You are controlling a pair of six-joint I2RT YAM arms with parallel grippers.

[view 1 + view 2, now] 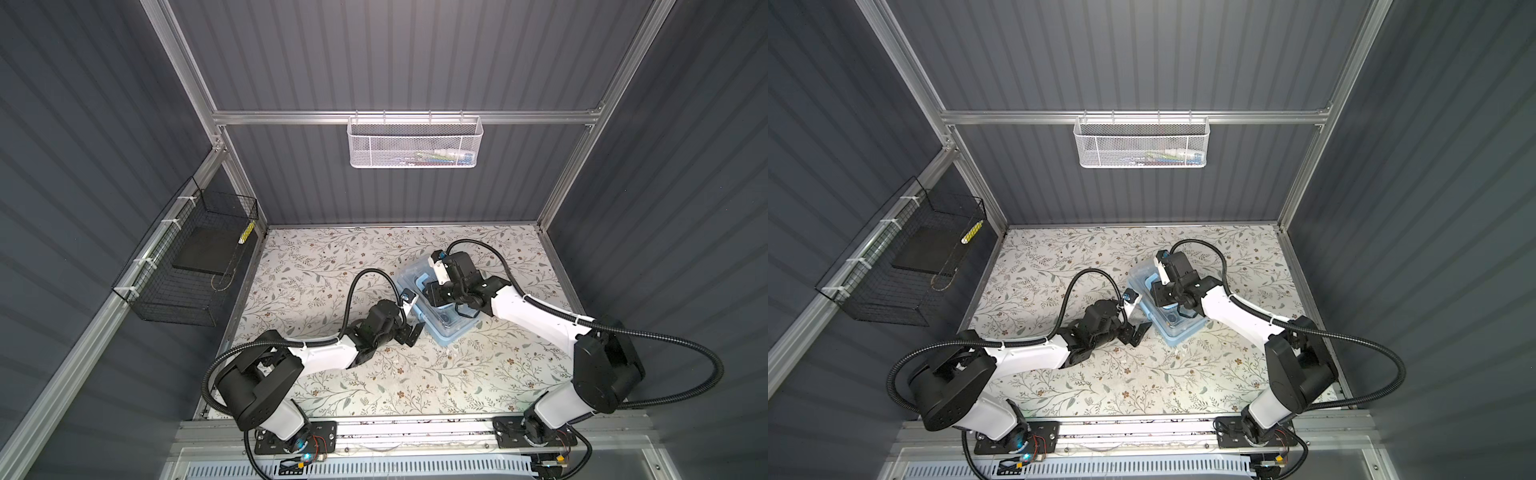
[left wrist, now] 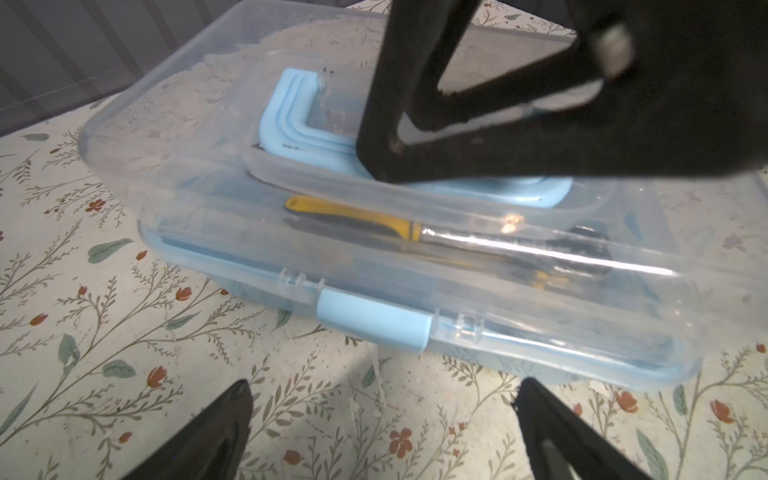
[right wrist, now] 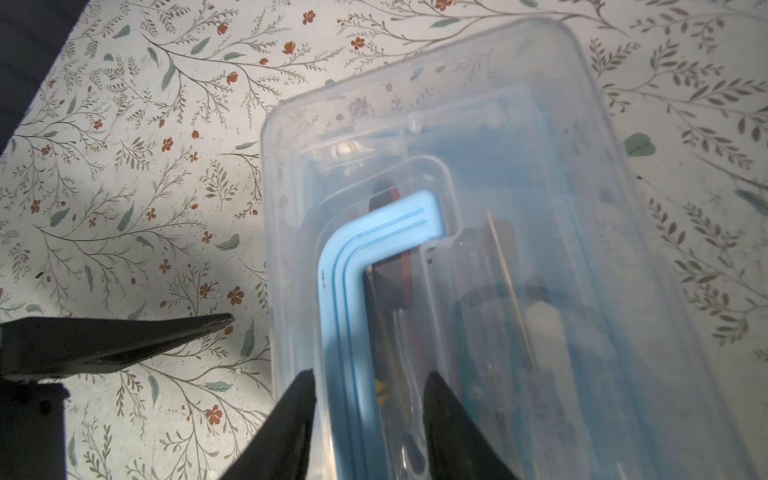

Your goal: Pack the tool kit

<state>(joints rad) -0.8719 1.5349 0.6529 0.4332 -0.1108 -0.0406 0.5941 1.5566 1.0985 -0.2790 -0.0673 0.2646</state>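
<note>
The tool kit box [image 1: 449, 332] [image 1: 1177, 332], light blue with a clear lid, lies at the table's middle in both top views. Its lid is down and the blue latch [image 2: 374, 326] sits at the front rim. The blue handle [image 3: 353, 270] [image 2: 291, 120] lies flat on the lid. My right gripper [image 3: 370, 378] [image 1: 432, 293] hangs over the lid, open, with its fingers either side of the handle. My left gripper [image 2: 384, 386] [image 1: 415, 332] is open just off the latch side, with nothing between its fingers. A yellow-and-black screwdriver [image 2: 357, 218] shows through the lid.
A white mesh basket [image 1: 415, 143] with small items hangs on the back rail. A black wire basket [image 1: 187, 266] hangs on the left wall. The floral table [image 1: 332, 382] ends at aluminium frame posts and a front rail.
</note>
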